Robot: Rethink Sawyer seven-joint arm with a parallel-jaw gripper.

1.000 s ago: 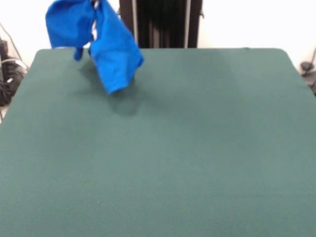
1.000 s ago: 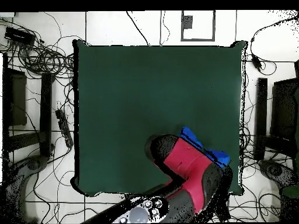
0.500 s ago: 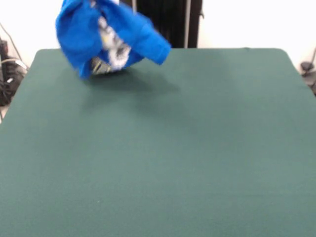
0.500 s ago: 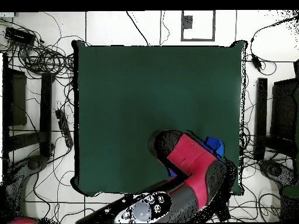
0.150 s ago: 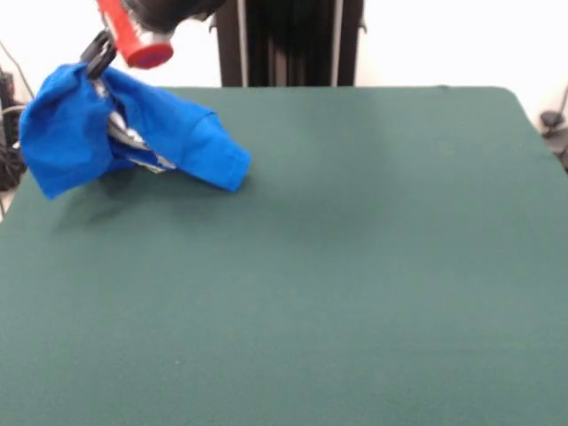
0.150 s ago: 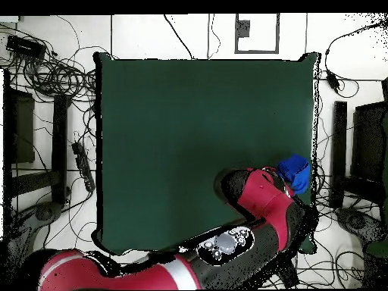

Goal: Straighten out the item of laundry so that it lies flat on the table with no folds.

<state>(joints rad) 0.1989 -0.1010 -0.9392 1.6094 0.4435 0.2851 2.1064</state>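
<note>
Front view gives me the blue T-shirt (image 5: 133, 133) bunched and hanging from the gripper (image 5: 124, 133) at the desk's (image 5: 355, 266) far left corner — one lobe hangs past the left edge, another trails to the right, seemingly down to the felt. Pale print shows between the folds, and I take the fingers as closed on the cloth. Overhead, the red arm (image 6: 261, 201) covers most of the shirt (image 6: 294, 172) — only a small blue lump shows by the desk's (image 6: 197, 129) right edge.

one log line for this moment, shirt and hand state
shirt: bunched, hanging from hand at table edge corner | hand: above cloth, gripping it | flat: no | folds: many
</note>
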